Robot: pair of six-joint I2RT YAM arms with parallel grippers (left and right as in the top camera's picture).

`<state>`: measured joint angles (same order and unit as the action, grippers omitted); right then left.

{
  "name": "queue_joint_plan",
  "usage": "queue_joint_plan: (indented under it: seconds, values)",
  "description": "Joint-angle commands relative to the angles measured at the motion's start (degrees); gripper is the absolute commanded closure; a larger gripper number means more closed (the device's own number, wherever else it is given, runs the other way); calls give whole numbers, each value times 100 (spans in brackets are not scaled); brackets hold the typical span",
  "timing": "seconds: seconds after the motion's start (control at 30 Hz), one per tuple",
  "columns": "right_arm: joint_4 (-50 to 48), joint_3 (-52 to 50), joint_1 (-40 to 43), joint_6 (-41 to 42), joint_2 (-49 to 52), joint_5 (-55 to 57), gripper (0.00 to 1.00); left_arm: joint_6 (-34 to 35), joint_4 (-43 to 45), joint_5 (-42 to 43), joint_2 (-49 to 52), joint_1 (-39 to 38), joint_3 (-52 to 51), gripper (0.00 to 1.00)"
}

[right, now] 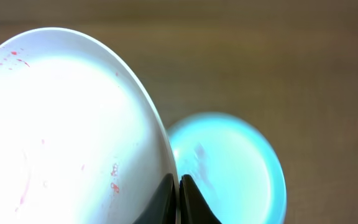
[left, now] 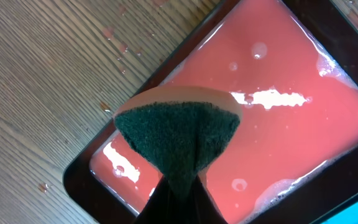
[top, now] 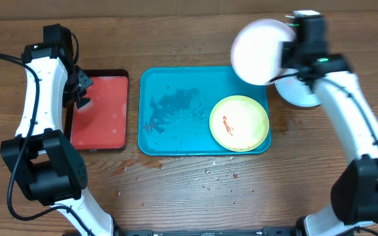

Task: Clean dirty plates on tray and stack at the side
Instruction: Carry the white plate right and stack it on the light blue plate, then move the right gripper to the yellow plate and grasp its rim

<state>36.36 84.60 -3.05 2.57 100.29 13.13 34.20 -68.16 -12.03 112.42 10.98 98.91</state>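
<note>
White plate (right: 67,124): closest to the lens in the right wrist view, tilted, with its broad face showing from overhead. Faint red specks and smears show on its inner face, so I judge it not yet clean.

Right gripper (right: 178,185): jaws pinched tight on the plate's rim, one finger on each face. From overhead the plate hangs in the air over the far right corner of the tray (top: 176,78).

Handling, my estimate: thin moulded plastic, light, stiff enough to carry by one edge, not breakable. It looks wet and sauce-smeared, so likely slick. The rim is the only place two fingers can bite. An edge pinch lets the disc swing about the grip, so scrubbing pressure should fall near the fingers, not on the far edge.

Light blue plate (right: 229,162): flat on the table (top: 189,190) just right of the tray, below the held plate.

Yellow-green plate (top: 239,122): lying in the tray's right half, one red streak at its centre. The tray floor to its left is wet.

Left gripper (left: 182,190): clamped on a green-faced sponge (left: 179,130), hovering over the red tray (left: 78,177), which holds pink liquid.

Droplets are scattered on the table in front of the tray.
</note>
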Motion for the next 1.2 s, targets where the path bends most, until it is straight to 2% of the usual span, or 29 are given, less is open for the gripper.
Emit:
queue_joint_plan:
  seconds: [0.0,0.27,0.5,0.57,0.6,0.63,0.67,0.7,0.77,0.8,0.93,1.0,1.17]
  values:
    - [225,52,756,562,319,-1281,96,55,4,166,9,7,-24,96]
    - [490,52,1797,671,844,-1281,96,55,42,201,9,7,-24,96]
    - [542,50,2111,970,1106,-1287,96,55,59,203,9,7,-24,96]
    - [608,50,2111,970,1119,-1287,84,55,66,203,9,7,-26,96]
    - [647,50,2107,970,1119,-1292,67,55,70,203,9,7,-24,96]
    - [678,50,2098,970,1119,-1353,40,55,79,203,9,7,-24,96]
    - [697,50,2087,966,1119,-1504,20,52,90,203,9,7,-24,96]
    - [713,50,2079,964,1119,-1711,16,55,96,203,9,7,-26,96]
    - [756,50,2044,911,1119,-2452,15,55,107,205,9,7,-24,96]
    - [804,50,1998,741,1119,-3198,17,55,107,205,9,7,-24,96]
    - [1102,50,1661,-192,1119,-4881,31,55,107,205,9,4,-26,96]
    - [1364,50,1335,-595,1119,-4819,32,55,109,205,9,-9,-26,96]
    - [1705,28,365,-717,1123,-3126,36,55,111,205,9,-13,-24,96]
